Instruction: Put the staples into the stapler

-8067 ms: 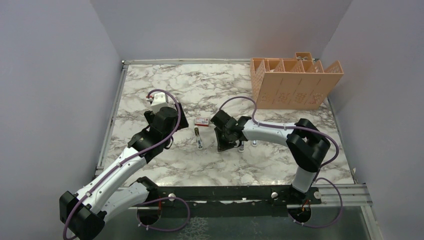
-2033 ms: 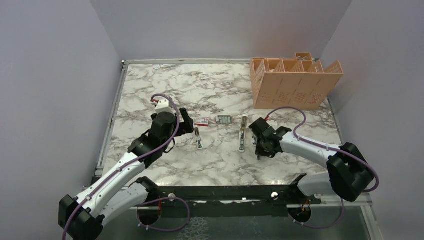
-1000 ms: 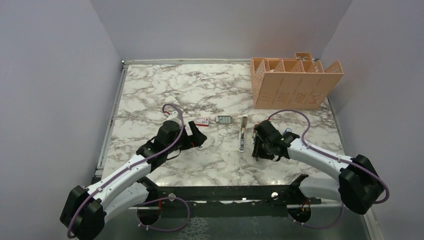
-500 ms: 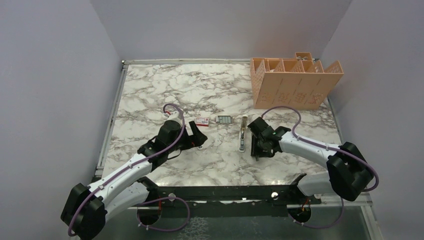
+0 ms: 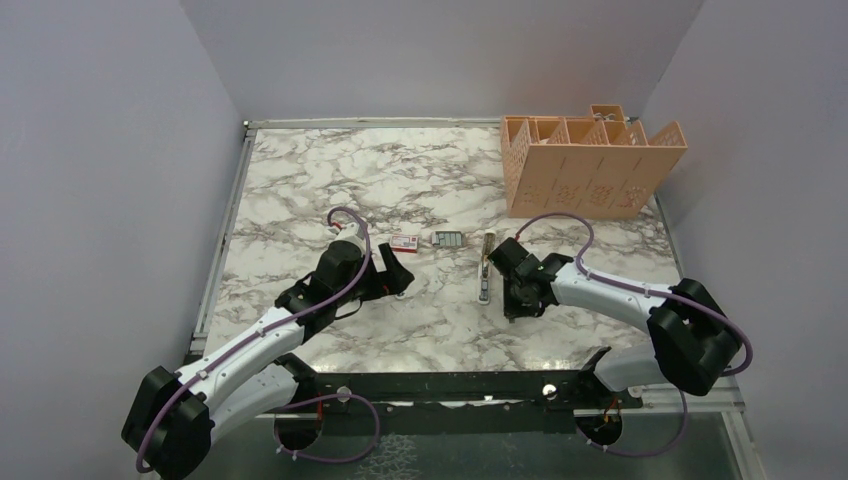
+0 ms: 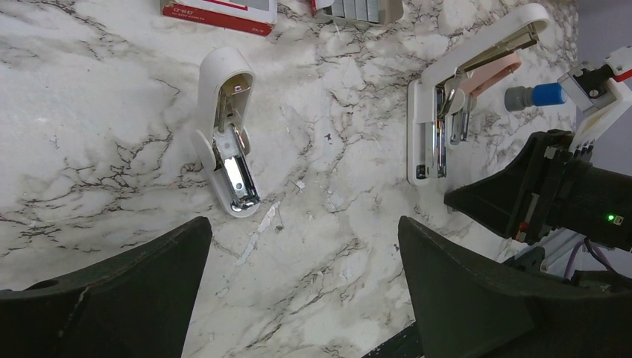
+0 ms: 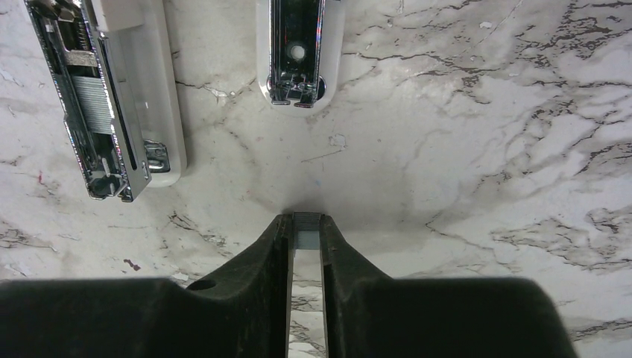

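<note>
Two claws: left gripper [image 6: 304, 230] spread wide, empty; right gripper [image 7: 305, 222] clenched to a slit, a small grey strip of staples held.
Staples [image 5: 448, 239]: in grey tray [image 6: 393, 10] between red-white box [image 5: 404, 240] and open stapler [image 5: 485, 265].
Handling: probably light, brittle strips; pinch the long sides at mid-length.

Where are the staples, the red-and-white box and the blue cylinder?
staples [image 5: 448, 239], top view, middle of the grey strips.
red-and-white box [image 5: 404, 241], top view, its top face.
blue cylinder [image 6: 549, 94], left wrist view, its blue body.
</note>
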You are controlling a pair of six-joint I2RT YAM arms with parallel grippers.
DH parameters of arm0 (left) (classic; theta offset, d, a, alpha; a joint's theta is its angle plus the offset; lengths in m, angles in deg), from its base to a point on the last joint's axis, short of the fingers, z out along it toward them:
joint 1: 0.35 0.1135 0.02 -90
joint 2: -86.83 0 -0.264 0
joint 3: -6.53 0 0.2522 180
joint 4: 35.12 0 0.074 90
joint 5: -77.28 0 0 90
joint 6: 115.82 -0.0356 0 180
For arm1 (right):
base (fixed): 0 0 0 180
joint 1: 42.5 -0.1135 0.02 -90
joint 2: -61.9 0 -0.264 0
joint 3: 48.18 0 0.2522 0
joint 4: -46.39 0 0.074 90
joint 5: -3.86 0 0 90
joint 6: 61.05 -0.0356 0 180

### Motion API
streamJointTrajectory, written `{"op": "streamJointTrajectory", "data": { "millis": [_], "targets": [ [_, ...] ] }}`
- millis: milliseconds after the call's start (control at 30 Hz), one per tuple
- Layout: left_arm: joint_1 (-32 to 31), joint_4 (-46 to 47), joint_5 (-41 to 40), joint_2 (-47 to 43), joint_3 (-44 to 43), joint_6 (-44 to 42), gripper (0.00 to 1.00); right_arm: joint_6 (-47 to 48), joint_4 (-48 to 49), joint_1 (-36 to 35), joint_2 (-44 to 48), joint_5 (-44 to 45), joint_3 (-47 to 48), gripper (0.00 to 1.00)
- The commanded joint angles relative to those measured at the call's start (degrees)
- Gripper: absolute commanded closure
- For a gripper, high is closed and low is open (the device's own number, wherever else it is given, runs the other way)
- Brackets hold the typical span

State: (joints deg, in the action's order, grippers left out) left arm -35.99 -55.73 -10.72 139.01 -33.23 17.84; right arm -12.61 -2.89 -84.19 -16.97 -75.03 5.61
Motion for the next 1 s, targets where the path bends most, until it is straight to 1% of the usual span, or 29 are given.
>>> {"op": "streamJointTrajectory", "data": {
  "millis": [0,133,400,533,633,800,967],
  "targets": [
    [0.1,-0.5,-0.5,-0.8,-1.0,-0.8,0.04,-1.4,-1.5,-0.4,-0.7,1.9,0.2,0.8],
    [0.1,0.4,1.4,-0.9,-0.5,-0.7,0.06,-1.5,1.6,-0.4,1.0,0.5,-1.0,0.81],
    [0.1,6.4,7.9,-0.1,2.4,2.4,0.07,-4.1,11.5,-0.4,9.6,-4.6,-4.6,0.81],
    [0.1,11.7,12.5,0.9,3.8,3.8,0.11,-5.4,18.0,-0.5,13.4,-9.7,-6.0,0.81],
    [0.1,15.6,15.8,1.5,4.4,4.6,0.13,-6.3,23.7,-0.4,14.8,-14.5,-6.8,0.81],
    [0.1,25.3,22.1,1.9,6.3,8.0,0.14,-8.4,33.7,-0.4,15.6,-21.4,-7.3,0.8],
    [0.0,27.8,25.0,1.0,5.6,8.3,0.17,-9.9,42.1,-0.4,15.4,-26.6,-6.3,0.8]
  ]
}}
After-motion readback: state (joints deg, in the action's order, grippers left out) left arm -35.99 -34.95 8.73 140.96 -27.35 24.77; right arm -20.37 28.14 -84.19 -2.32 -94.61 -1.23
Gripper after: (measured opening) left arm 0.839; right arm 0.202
